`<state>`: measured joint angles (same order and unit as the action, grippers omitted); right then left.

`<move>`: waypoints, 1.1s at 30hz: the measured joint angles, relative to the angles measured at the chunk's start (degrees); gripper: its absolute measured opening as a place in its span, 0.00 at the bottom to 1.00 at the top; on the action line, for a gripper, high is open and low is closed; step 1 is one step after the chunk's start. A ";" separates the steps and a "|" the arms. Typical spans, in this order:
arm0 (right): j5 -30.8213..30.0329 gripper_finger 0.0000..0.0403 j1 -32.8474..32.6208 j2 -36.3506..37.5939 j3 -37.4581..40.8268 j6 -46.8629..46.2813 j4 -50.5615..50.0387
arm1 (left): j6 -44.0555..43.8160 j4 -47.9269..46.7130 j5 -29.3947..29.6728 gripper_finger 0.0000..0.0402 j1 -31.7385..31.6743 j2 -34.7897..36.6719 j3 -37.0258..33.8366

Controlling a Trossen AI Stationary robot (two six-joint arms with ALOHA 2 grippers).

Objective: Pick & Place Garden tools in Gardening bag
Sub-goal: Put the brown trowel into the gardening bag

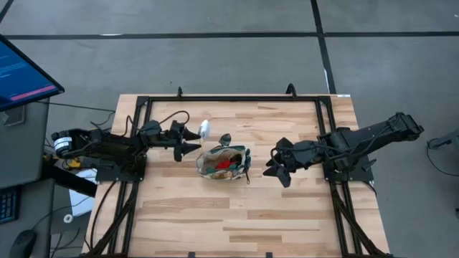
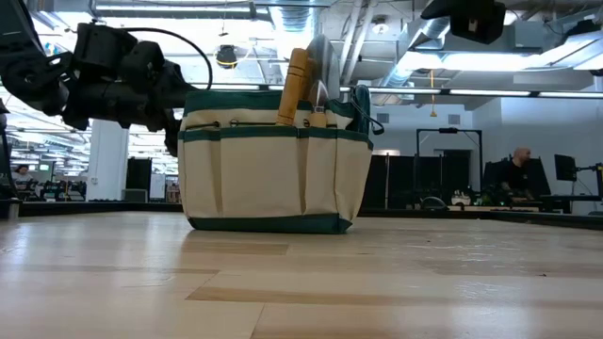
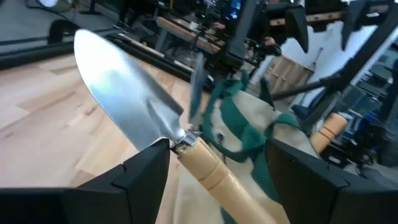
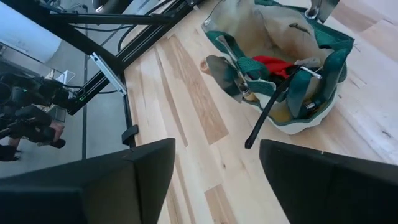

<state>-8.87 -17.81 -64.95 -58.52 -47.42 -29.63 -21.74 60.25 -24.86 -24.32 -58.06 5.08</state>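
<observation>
The beige gardening bag (image 1: 224, 163) with green trim stands upright on the table's middle. Inside it show the red glove (image 4: 277, 65), trowels (image 4: 227, 68) and a thin dark bar (image 4: 266, 119) leaning out over the rim. In the low view a wooden handle (image 2: 297, 85) sticks up out of the bag (image 2: 273, 174). My left gripper (image 1: 190, 140) is just left of and beyond the bag, open around a trowel with a silver blade (image 3: 127, 102). My right gripper (image 1: 274, 166) is open and empty, right of the bag. The trowel's wooden handle (image 3: 208, 169) is loose, close to the blade end, between my left gripper's two fingers (image 3: 146, 171). The fingers come level from the table's left, and the handle runs across them. The trowel's blade (image 1: 204, 129) points to the table's far side.
A black metal frame (image 1: 233, 98) runs around the wooden table. A monitor (image 1: 21, 75) stands off the table's left. A person (image 2: 516, 169) sits far behind in the room. Bare wood lies between the bag and the near edge (image 1: 237, 229).
</observation>
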 joint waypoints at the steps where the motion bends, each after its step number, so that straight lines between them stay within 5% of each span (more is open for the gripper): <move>1: 0.00 0.57 0.11 0.01 0.00 0.00 -0.01 | -0.16 0.01 0.00 0.65 -0.35 0.00 0.00; 22: 0.06 0.59 1.65 0.01 0.00 2.03 -1.63 | -8.29 -2.00 -4.80 0.65 -1.71 4.22 1.37; 29: 0.97 0.59 6.25 0.01 0.00 2.30 -1.66 | -2.79 -37.88 -4.48 0.65 -0.18 13.83 13.73; 33: 2.02 0.59 8.07 0.01 0.00 3.88 -2.51 | 3.06 -67.09 5.29 0.65 1.79 15.89 26.03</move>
<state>-6.85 -9.75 -64.95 -58.52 -43.54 -32.13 -18.69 -6.84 -19.57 -22.54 -42.18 31.12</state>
